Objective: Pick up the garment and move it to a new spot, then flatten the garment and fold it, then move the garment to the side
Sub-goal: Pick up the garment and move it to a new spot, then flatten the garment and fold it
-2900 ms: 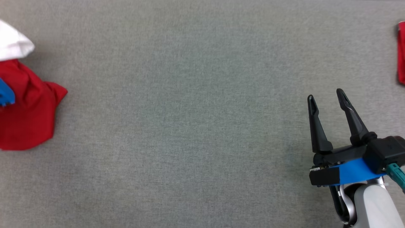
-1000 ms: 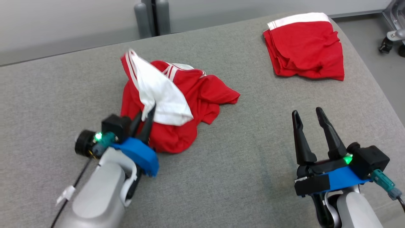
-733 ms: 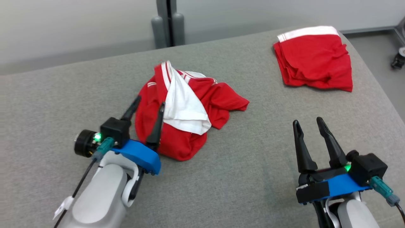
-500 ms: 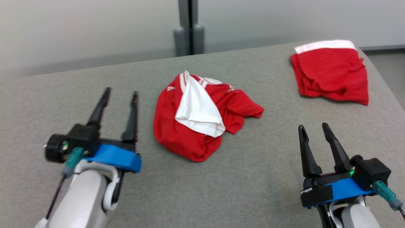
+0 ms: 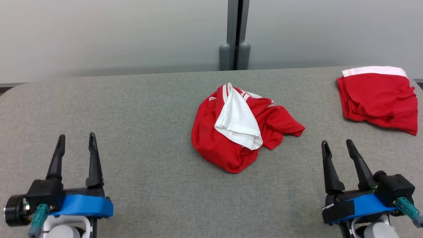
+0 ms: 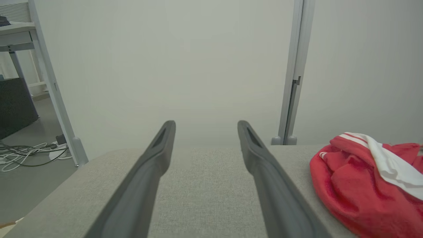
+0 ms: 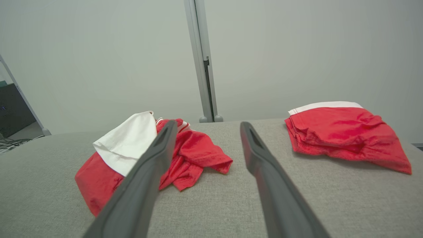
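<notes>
In the head view, a crumpled red garment [image 5: 228, 152], striped white along one edge and with a white panel turned up on top, is seen lying near the middle of the grey fabric surface [image 5: 148, 109]. A second red garment [image 5: 378, 99], folded flat with a white band along its far edge and possibly a pair of shorts, is placed at the far right corner, well apart from the first. The left tool [image 5: 76, 136] is held at the lower left and the right tool [image 5: 336, 142] at the lower right. Both have their fingers spread wide with nothing between them, and neither touches cloth. A grey post [image 5: 234, 36] is seen against the pale wall behind the surface.

In the left wrist view, the fingers of the left tool [image 6: 206, 124] are shown wide apart above bare surface [image 6: 205, 185], pointing towards the wall. The crumpled garment [image 6: 350, 178] is seen off to the right, clear of the fingers. A metal frame leg [image 6: 49, 82] and loose cables [image 6: 26, 157] on the floor are seen at the left.

In the right wrist view, the right tool [image 7: 208, 124] is likewise shown wide and empty. The crumpled garment [image 7: 198, 148] is partly hidden behind one finger, and the folded garment [image 7: 343, 132] lies beyond the other.
</notes>
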You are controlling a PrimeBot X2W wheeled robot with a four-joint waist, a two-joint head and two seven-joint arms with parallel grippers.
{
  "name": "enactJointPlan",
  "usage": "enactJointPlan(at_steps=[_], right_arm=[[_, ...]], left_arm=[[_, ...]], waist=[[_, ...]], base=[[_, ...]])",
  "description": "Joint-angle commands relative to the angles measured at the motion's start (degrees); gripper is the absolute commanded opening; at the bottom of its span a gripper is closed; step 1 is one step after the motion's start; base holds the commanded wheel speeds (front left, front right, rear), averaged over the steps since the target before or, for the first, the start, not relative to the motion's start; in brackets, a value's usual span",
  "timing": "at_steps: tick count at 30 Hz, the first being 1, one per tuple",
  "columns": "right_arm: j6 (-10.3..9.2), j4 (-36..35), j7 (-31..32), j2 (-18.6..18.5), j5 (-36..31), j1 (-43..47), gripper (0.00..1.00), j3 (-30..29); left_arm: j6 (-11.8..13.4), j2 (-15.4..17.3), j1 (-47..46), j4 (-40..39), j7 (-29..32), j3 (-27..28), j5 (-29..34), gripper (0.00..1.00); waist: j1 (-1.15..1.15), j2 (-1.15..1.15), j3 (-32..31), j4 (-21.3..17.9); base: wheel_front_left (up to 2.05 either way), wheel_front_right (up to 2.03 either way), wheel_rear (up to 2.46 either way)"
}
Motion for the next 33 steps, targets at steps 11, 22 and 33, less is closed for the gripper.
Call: enactJointPlan(at_steps=[11, 22, 33], right_arm=[[0.03, 2.7, -0.2, -0.2, -0.6, 3.6, 1.00, -0.9], [0.03, 4.7, -0.2, -0.2, -0.6, 4.0, 1.00, -0.5], [0.03, 5.3, -0.2, -0.2, -0.5, 3.9, 1.00, -0.2]], left_arm=[[-1.9, -4.2, 8.2, -2.2, -0.2, 6.0, 3.5, 1.00], [-4.2, -6.5, 9.0, -0.8, -0.2, 8.1, 5.7, 1.00], [-5.8, -7.7, 8.5, -0.1, -0.2, 10.2, 7.3, 1.00]], waist=[[0.01, 0.00, -1.6, 2.2], [0.01, 0.00, -2.4, 2.4], [0.01, 0.00, -2.6, 2.2]], base=[[0.00, 0.00, 0.00], [0.00, 0.00, 0.00], [0.00, 0.00, 0.00]])
